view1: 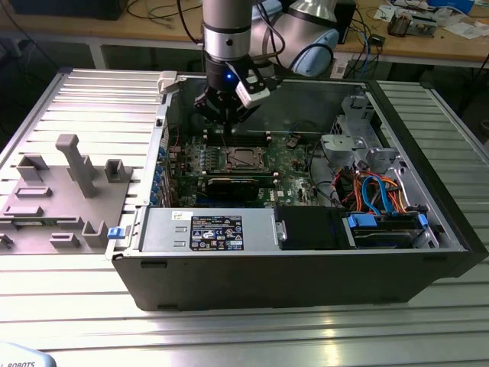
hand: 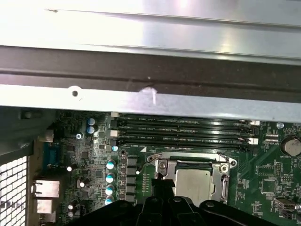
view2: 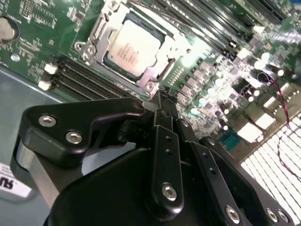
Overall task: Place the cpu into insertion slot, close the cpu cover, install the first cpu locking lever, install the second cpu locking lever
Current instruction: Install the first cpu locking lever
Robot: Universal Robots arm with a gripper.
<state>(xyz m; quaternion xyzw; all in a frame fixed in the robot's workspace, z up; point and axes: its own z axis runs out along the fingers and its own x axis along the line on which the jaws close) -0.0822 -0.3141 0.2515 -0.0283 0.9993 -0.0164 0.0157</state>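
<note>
The tabletop (view1: 69,99) is made of ribbed metal profiles. On it lies an open computer case (view1: 306,264), and this case is the landmark here. Beside the case, toward the exterior view's left, stands a grey fixture (view1: 65,195) with several blocks and posts.

Above the case comes the arm (view1: 227,30), and it reaches down inside near the back wall of the case. Along the front wall of the case lies a grey power supply (view1: 206,232) with a label, and next to it is a bay with blue cables (view1: 378,195).

On the floor of the case sits the green board (view1: 286,164). Dark memory slots (hand: 183,134) run in rows on the board, between the back wall of the case and the socket.

The end effector (view1: 228,122) hangs low over the board, just beside the socket on the side of the back wall. In the second wrist view its black fingers (view2: 165,141) stand close together at the tips and nothing is between them.

The insertion slot (view1: 243,158) is near the middle of the case. The cpu cover (view2: 155,68) lies flat over it as a silvery frame. The cpu (view2: 132,45) sits inside the slot, and its dull metal top shows through the window of the cover in both wrist views (hand: 193,183).
</note>
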